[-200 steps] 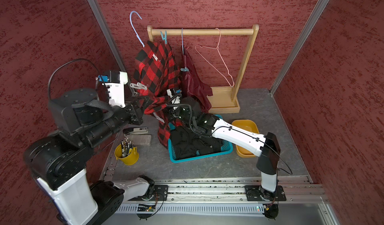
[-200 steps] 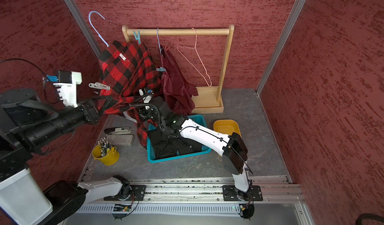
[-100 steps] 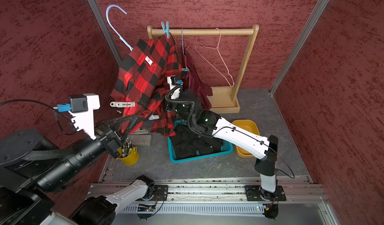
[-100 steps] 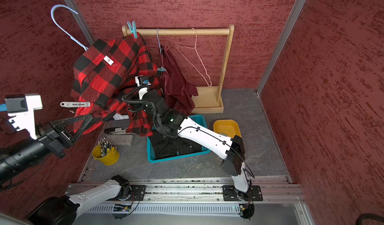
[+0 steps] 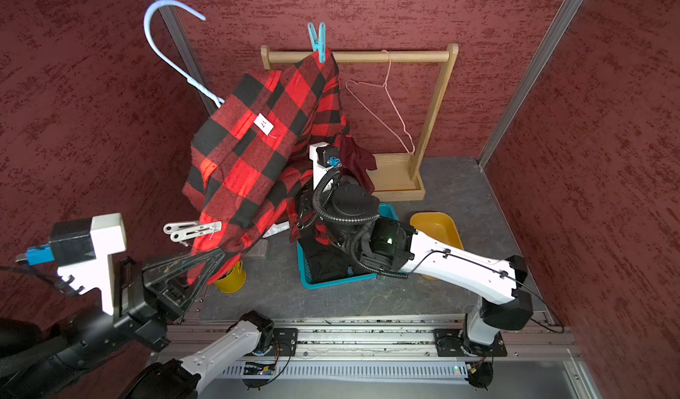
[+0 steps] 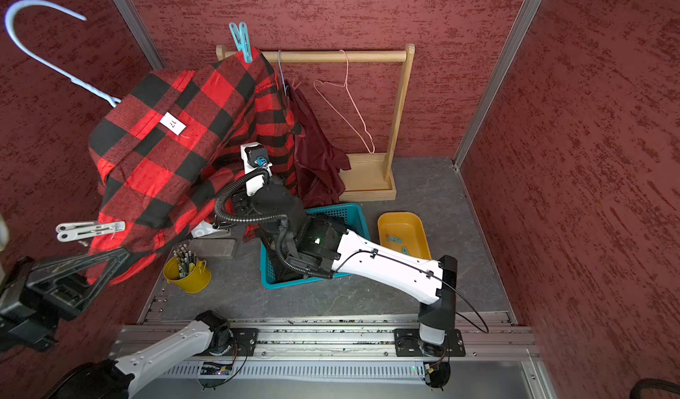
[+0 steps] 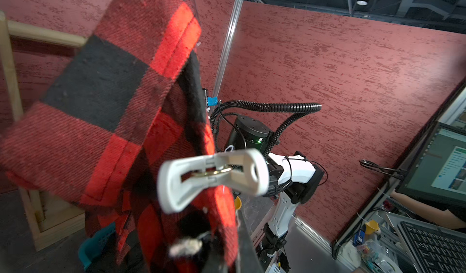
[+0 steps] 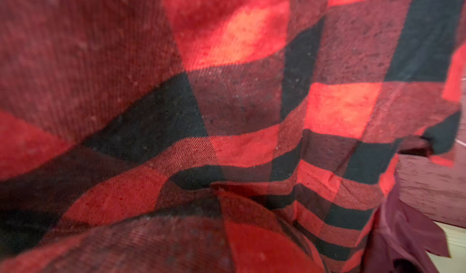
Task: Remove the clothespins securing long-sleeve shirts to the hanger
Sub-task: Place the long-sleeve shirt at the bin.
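Your left tool [image 5: 219, 254] was clenched on the lower hem of the plaid shirt [image 5: 257, 150]. Its 2 fingers met at a point on the cloth and held that edge out toward the left wall. Just above them, 1 white clothespin [image 5: 192, 230] was clipped to the same hem and stuck out sideways. In the left wrist view it [image 7: 211, 178] filled the middle, blurred.

The shirt sat on a pale blue hanger [image 5: 165, 36] whose hook was free of the rail and tilted toward the left wall. 1 teal clothespin [image 5: 317, 42] stood upright on the shirt's top corner, by the left end of the wooden rack [image 5: 436, 121].

Your right tool [image 6: 235, 204] reached under the plaid cloth from the right. Its fingers were covered, and the right wrist view gave only plaid folds and a strip of maroon. You could not tell whether it was clenched or released.

Behind that arm, the maroon shirt [image 6: 316, 150] hung from the rail, with a bare pink wire hanger [image 5: 386, 102] beside it. Under the arm, a teal basket [image 6: 342, 209] on the grey surface [image 6: 423, 180] held the black shirt [image 5: 320, 264]. Just beside it, a yellow tray [image 6: 403, 219] held 2 loose clothespins [image 6: 395, 238]. A yellow cup of pens [image 6: 187, 274] stood near the front left.
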`<action>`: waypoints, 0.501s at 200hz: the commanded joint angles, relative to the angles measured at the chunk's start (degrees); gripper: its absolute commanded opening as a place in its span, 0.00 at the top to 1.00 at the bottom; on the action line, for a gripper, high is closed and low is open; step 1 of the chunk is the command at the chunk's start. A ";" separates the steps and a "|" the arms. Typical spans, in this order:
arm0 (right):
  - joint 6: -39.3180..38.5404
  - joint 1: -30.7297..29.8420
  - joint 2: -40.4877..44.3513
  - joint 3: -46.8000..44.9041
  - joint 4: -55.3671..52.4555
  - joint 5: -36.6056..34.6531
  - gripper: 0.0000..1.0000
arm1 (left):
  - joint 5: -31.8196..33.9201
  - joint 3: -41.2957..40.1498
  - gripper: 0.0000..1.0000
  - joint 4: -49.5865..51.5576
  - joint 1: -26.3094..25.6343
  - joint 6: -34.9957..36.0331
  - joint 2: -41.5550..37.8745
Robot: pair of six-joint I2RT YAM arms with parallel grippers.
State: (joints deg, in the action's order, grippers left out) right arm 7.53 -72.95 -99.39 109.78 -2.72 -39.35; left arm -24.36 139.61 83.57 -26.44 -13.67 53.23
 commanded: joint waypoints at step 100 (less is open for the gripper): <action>-3.55 -7.42 14.00 -15.18 7.98 -20.22 0.79 | -14.25 -3.47 1.00 -11.41 1.95 -1.70 -0.62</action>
State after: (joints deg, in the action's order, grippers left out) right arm 4.01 -80.51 -88.14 96.92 2.09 -54.11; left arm -34.96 139.02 79.90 -25.89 -15.33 53.17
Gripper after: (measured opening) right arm 0.202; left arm 0.070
